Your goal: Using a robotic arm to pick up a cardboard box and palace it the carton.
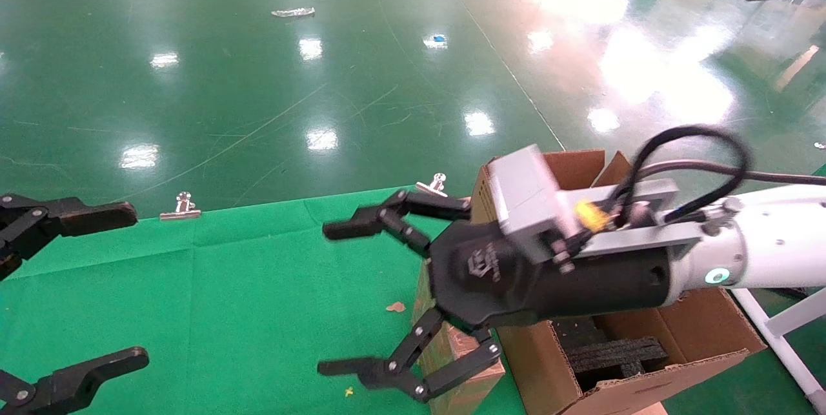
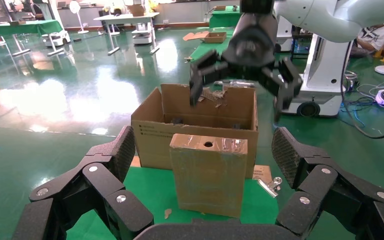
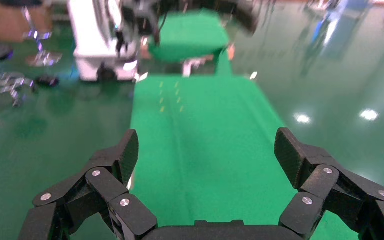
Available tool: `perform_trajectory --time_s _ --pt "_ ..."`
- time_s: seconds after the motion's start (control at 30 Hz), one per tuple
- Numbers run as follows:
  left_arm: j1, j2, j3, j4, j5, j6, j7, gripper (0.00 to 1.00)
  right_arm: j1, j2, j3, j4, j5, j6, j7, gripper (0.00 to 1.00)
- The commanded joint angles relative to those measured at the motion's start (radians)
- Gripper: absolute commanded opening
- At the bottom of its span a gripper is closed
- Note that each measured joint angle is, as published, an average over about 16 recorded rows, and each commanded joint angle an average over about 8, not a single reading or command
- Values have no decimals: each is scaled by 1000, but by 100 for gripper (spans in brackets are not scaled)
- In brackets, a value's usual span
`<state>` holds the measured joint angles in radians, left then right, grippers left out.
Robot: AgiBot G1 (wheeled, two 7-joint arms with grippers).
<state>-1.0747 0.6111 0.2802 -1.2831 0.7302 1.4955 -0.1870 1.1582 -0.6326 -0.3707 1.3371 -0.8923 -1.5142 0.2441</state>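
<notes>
While the robotic arm (image 1: 742, 253) reaches in from the right above the table edge, its right gripper (image 1: 342, 299) hangs with fingers spread wide and nothing between them, over the green cloth (image 1: 245, 299) just beside the carton (image 1: 645, 363); the cardboard box (image 2: 208, 172) stands upright on the cloth, close against the carton's near wall, its thin top side with the round hole facing up; in the head view most of the box is hidden under the gripper body; black foam inserts (image 1: 613, 354) lie inside the carton; the left gripper (image 1: 58, 299) hangs still above the left edge of the table, fingers also apart and empty, pointing toward the box; metal clips (image 1: 181, 207) pin the cloth's far edge.
</notes>
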Motion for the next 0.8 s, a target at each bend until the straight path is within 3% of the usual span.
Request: perform_trajectory --time_s 0.03,0.43,0.8 --pt "0 0 0 0 0 0 0 100 19 -2 -20 14 -37 -6 10 100" --pt "0 0 1 0 -1 0 1 100 300 -147 -331 17 -439 -50 285 100" --pt "-1 -1 2 0 -1 -1 1 100 574 -204 -604 20 -637 -67 397 100"
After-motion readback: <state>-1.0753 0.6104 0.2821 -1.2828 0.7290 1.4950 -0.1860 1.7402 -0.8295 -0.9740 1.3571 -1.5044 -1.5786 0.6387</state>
